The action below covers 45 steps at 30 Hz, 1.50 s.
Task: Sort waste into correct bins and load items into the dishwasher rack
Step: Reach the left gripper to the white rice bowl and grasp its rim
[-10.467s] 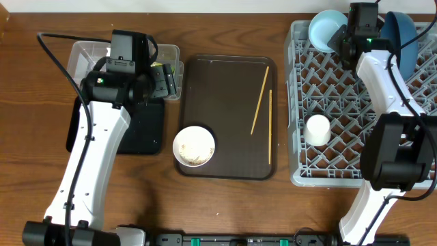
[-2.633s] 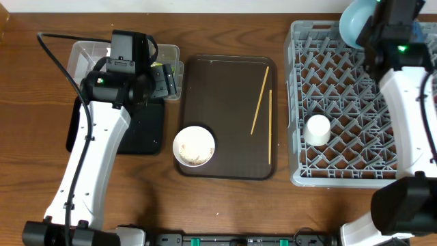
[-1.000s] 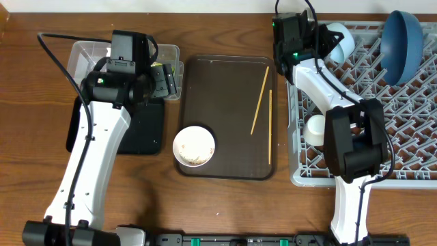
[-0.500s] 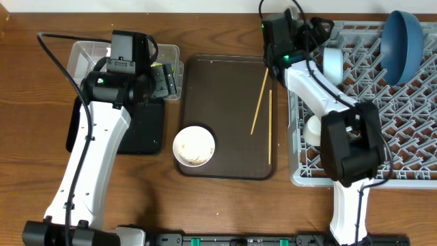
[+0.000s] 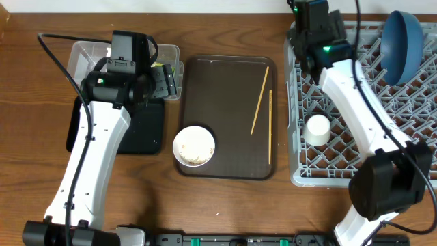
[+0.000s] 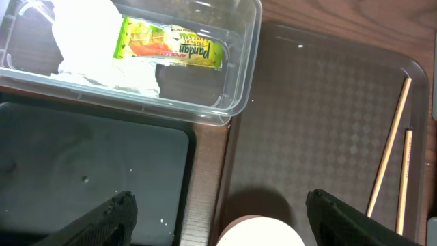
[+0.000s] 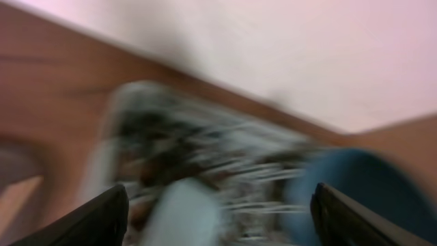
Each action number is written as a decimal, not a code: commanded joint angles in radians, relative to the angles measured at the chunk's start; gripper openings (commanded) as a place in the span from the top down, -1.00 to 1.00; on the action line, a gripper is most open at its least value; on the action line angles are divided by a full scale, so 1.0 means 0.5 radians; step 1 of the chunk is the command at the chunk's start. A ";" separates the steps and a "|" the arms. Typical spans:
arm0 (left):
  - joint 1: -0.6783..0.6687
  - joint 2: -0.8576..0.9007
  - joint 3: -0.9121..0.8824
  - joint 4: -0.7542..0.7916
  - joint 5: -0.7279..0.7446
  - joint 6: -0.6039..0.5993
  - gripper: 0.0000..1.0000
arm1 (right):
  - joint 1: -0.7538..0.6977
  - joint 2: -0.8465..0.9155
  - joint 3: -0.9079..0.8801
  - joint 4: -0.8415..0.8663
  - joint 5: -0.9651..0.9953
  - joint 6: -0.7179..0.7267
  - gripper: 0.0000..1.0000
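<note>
Both gape wide: right tool blurred, left tool empty, the snack wrapper ahead in the clear tub.

My end effector hangs with its fingers spread wide, and the white bowl shows its rim between them. The clear tub holds the crumpled napkin and the snack wrapper. The black tray sits just beside the tub. Two chopsticks lie on the brown serving tray.

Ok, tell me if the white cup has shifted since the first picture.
No. The cup sits in the same spot in the rack, close to its left wall, as in every earlier overhead picture.
</note>
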 commanded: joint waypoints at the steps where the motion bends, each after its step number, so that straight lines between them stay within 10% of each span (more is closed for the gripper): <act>1: 0.005 0.011 -0.016 -0.002 -0.010 -0.003 -0.64 | 0.011 -0.041 -0.002 -0.099 -1.042 0.449 -0.66; 7: 0.005 0.011 -0.016 -0.018 -0.009 -0.003 -0.64 | 0.096 0.011 -0.005 -0.247 -1.801 0.650 -0.49; 21: 0.003 0.011 -0.016 -0.227 0.073 -0.004 -0.64 | 0.278 0.048 -0.011 -0.528 -1.500 0.834 -0.26; 35: -0.517 0.092 -0.170 -0.266 0.288 -0.005 -0.62 | -0.218 -0.006 0.011 -0.496 -1.540 0.995 -0.36; 45: -0.765 0.556 -0.187 -0.203 0.155 -0.135 -0.25 | -0.269 -0.006 0.011 -0.659 -1.509 0.852 -0.36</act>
